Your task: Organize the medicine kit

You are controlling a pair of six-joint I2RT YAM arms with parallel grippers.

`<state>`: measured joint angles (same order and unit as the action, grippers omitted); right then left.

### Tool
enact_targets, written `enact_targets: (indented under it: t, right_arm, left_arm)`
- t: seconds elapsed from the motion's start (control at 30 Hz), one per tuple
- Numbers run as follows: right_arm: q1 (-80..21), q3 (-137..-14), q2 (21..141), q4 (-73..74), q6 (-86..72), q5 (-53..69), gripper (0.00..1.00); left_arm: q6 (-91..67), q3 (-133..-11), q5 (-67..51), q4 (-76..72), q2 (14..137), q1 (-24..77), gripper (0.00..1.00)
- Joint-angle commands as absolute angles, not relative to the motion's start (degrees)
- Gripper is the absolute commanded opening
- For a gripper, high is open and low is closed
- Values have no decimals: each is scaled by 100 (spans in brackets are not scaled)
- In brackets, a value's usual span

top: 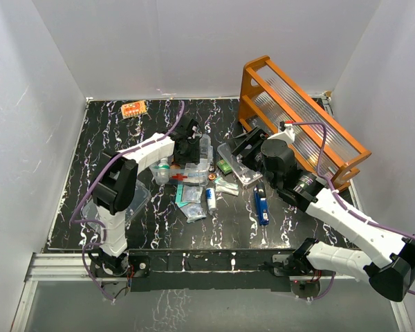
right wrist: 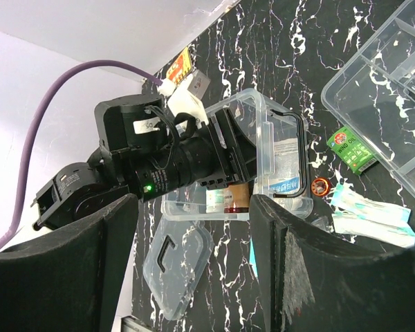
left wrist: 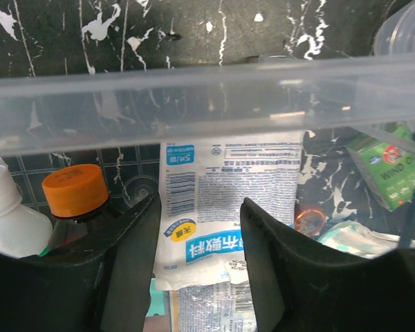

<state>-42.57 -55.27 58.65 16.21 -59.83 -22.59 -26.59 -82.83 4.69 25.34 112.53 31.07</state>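
— Where's the kit?

— Near the middle of the table (top: pixel 72 152), a little toward its left edge. From above, the kit (top: pixel 202 169) is a clear box under my left gripper (top: pixel 189 143).

— And close up?

— My left wrist looks through the kit's clear wall. There's a white sachet (left wrist: pixel 228 200) with blue print, and an orange-capped bottle (left wrist: pixel 74 190) with a white bottle (left wrist: pixel 5 218) beside it. My left fingers (left wrist: pixel 135 242) are spread. The sachet shows in the gap behind them, and nothing is pinched.

— What does the right wrist add?

— The whole kit from outside, with my left gripper at its rim and the lid (right wrist: pixel 176 259) lying flat near it. It also shows a green sachet (right wrist: pixel 351 149), a small red round thing (right wrist: pixel 321 187) and a divided tray (right wrist: pixel 373 90), all outside the kit. My right gripper (right wrist: pixel 192 207) stands wide apart with nothing between its fingers.

— Anything only the top view has?

— The orange rack (top: pixel 304 104) at the far right corner, an orange blister pack (top: pixel 133 108) near the far left corner, and a blue tube (top: pixel 261 206) toward the near edge. It also shows that my right gripper is over the tray.
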Motion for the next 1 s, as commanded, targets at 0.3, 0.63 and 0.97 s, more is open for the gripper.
enact_targets:
  t: [0.3, 0.63, 0.97]
  right_arm:
    - [-4229, -5476, 5853, 1388, -5888, -2250, 62]
    - [-4230, -5456, 5812, 1415, -5914, -2259, 62]
    - [-4229, -5448, 5804, 1433, -5915, -2250, 61]
  left_arm:
    - [-2625, -8279, 835, 3146, 11364, 3177, 33]
    - [-2486, -8310, 778, 3301, 11474, 3213, 20]
    - [-2267, -8505, 792, 3543, 11274, 3221, 20]
